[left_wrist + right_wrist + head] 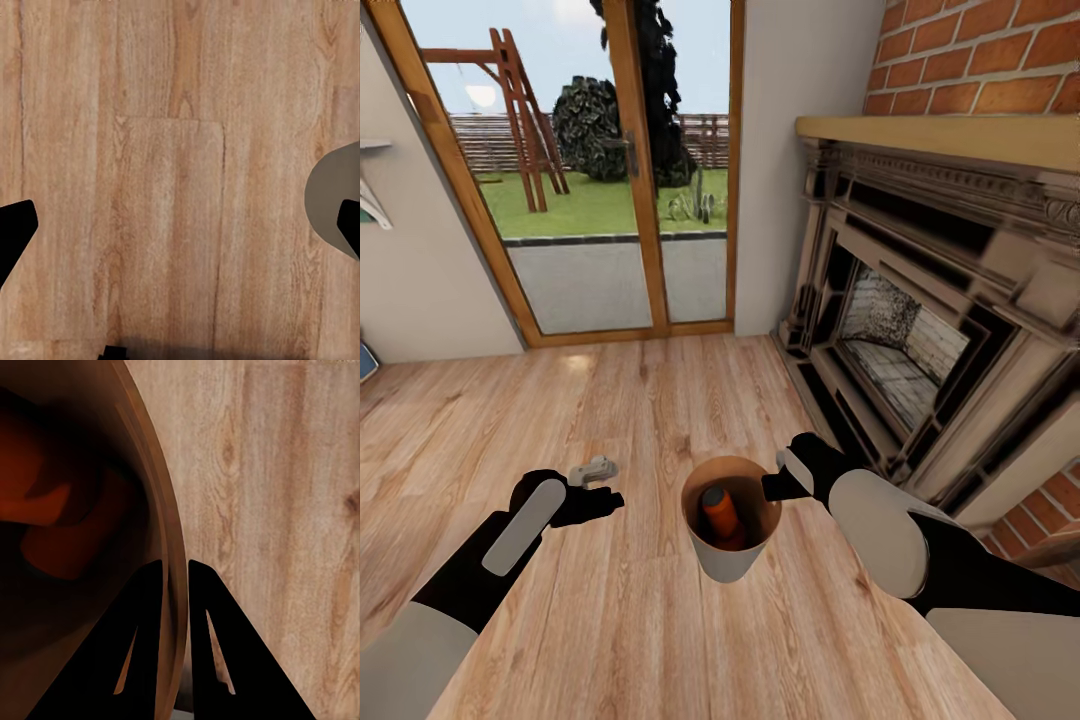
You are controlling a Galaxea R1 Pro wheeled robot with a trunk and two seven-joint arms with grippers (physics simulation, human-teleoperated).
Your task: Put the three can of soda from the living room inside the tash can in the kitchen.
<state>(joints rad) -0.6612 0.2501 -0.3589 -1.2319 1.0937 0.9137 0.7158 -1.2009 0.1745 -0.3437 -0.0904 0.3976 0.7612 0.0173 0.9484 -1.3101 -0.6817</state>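
A: Any lettering on the orange can standing in the bin at lower centre of the head view?

B: None that can be read. Its side shows plain orange with a dark top, and no brand or number comes through.

A: The bin's outer wall?

B: Bare, pale grey. Its inner wall in the right wrist view is bare brown as well.

A: The fireplace surround at right, or the glass doors at upper left?

B: Carved mouldings and wood frames, with no words, signs or numbers.
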